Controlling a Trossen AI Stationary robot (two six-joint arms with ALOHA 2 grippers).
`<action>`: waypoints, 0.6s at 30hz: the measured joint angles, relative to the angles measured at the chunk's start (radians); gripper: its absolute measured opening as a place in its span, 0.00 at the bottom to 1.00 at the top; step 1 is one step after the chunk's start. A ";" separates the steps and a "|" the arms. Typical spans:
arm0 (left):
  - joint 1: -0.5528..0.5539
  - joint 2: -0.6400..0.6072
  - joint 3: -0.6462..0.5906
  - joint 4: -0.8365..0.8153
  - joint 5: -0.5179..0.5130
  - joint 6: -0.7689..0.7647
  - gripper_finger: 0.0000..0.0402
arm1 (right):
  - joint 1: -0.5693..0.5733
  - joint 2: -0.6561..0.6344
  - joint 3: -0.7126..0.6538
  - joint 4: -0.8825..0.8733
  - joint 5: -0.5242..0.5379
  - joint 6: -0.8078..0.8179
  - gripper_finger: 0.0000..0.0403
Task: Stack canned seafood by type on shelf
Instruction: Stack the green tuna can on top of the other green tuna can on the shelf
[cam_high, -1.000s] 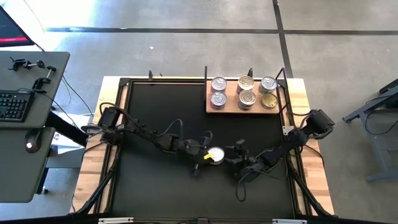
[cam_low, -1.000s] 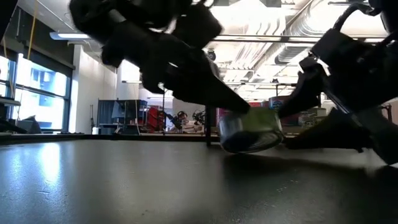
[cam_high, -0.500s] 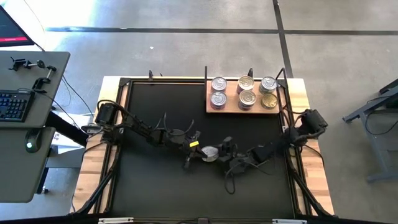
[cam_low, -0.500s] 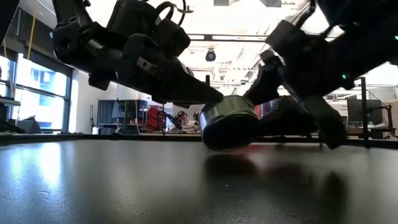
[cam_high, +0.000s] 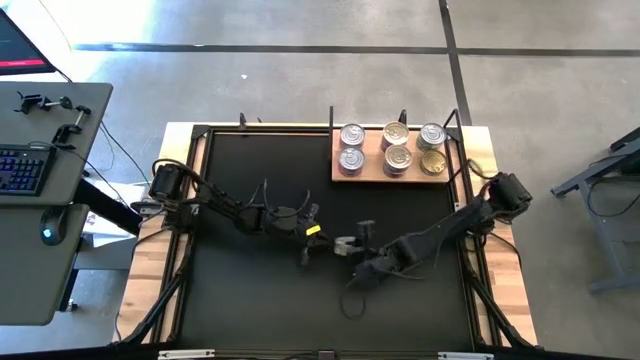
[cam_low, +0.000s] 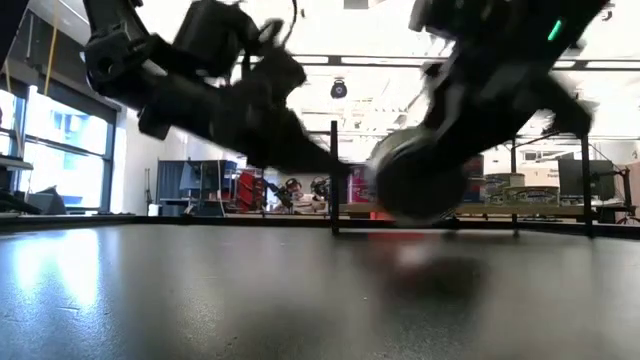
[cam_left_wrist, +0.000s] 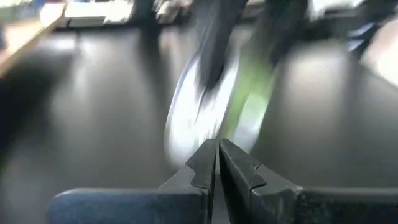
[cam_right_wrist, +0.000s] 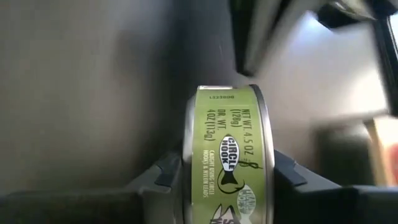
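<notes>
A round can (cam_right_wrist: 227, 155) with a green label and silver rims hangs on edge above the black table, with my right gripper (cam_high: 352, 247) shut on it near the table's middle. In the low view the can (cam_low: 415, 180) shows blurred and clear of the table top. My left gripper (cam_high: 312, 240) is shut and holds nothing. It stands just to the left of the can, its tips (cam_left_wrist: 217, 158) pointing at it. The wooden shelf (cam_high: 372, 174) lies at the far right and bears several cans (cam_high: 397, 158) standing upright in two rows. My right gripper pinches the can between its two fingers, one finger (cam_right_wrist: 171, 171) on each flat end, with the green side wall (cam_right_wrist: 227, 134) facing the wrist camera. The fingers slant down from the table's right. The can stands on edge, lifted clear of the table.
A black frame with upright posts (cam_low: 334, 175) rims the table. Bare black table top (cam_high: 260, 180) lies left of the shelf and along the near edge. A grey desk with a keyboard (cam_high: 20, 170) stands beyond the left side.
My right gripper has gone toward the table's left, shut on the can that my left gripper held tilted in its fingers, and risen with it. The can is now on edge and clear of the table. My left gripper has drawn back a little toward the left.
</notes>
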 joint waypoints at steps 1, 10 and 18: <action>0.001 0.003 -0.002 -0.019 -0.020 -0.001 0.03 | 0.013 -0.009 0.050 -0.130 0.007 0.061 0.29; -0.013 0.006 -0.003 -0.011 -0.094 -0.011 0.03 | 0.077 -0.115 0.248 -1.064 0.129 0.616 0.29; -0.049 0.006 -0.003 0.034 -0.094 0.058 0.03 | -0.106 -0.290 0.065 -1.243 0.148 0.842 0.29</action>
